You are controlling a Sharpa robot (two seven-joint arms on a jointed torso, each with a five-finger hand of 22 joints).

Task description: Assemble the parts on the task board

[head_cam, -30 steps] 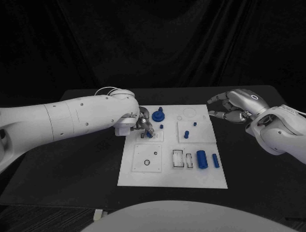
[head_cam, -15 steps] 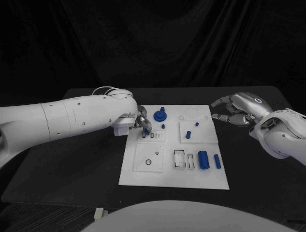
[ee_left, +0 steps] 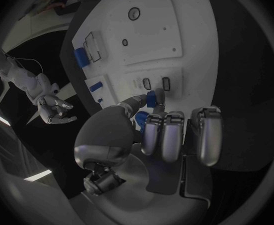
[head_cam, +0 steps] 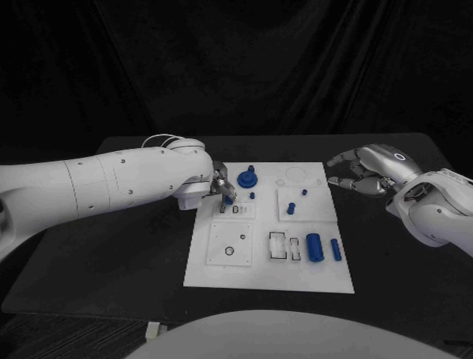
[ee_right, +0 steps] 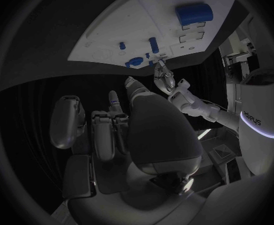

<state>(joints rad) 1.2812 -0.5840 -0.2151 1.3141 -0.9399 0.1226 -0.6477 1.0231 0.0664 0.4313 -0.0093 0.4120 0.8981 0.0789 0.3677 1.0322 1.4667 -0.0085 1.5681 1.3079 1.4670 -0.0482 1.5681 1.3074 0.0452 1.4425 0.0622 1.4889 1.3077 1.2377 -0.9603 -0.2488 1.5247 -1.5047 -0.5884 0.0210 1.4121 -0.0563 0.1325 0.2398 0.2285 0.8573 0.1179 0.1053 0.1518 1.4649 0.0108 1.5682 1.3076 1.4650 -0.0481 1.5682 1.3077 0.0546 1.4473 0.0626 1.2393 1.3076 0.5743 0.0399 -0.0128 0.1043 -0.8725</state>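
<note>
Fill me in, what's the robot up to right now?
It is assembling blue parts on the white task board. The left hand pinches a small blue part just over the two small slots near the board's far left. The right hand hovers off the board's far right corner, holding nothing. Two blue cylinders lie loose on the board.

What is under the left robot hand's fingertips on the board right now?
The left robot hand pinches a small blue part over two small dark slots in the task board. Whether its tip has entered a slot is hidden by the fingers.
</note>
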